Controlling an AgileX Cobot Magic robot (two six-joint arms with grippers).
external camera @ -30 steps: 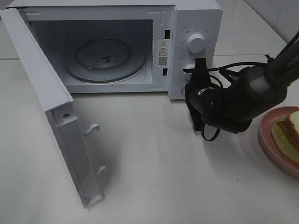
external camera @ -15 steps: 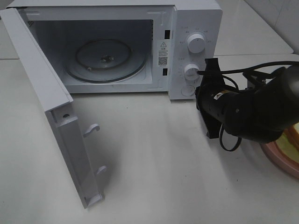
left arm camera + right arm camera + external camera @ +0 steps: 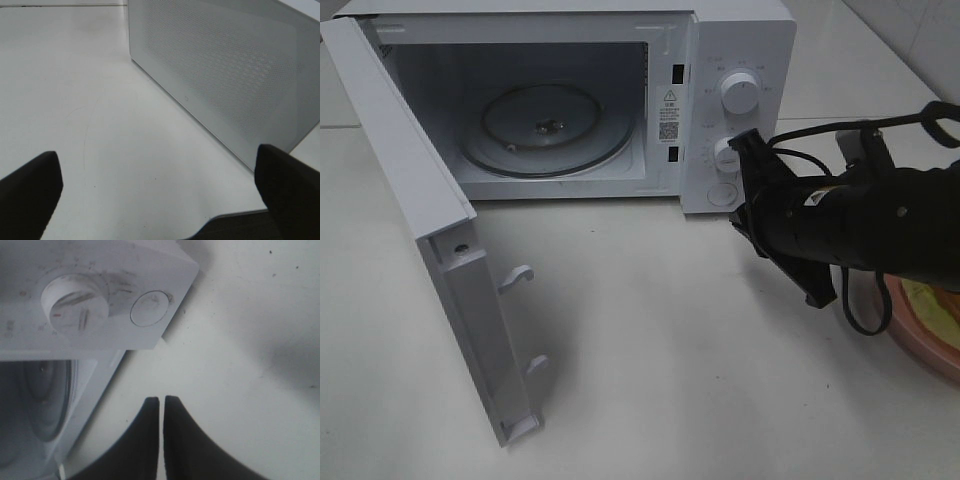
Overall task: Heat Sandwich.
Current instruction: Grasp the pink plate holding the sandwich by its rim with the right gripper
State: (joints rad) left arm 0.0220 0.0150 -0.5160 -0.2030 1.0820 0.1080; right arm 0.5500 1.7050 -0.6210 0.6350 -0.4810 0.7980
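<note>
right tool (image 3: 161,400) pinched shut, empty — off the microwave (image 3: 150,275) front corner; left tool (image 3: 155,152) wide.

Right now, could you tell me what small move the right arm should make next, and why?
Probably swing the right gripper toward the pink plate and open it: its jaws are shut and empty beside the control panel, the microwave door stands open, the turntable is bare, and the sandwich lies on the plate.

Kitchen-type setting: a white box-shaped microwave oven (image 3: 620,100), door open, stands on a white smooth worktop (image 3: 650,380).
</note>
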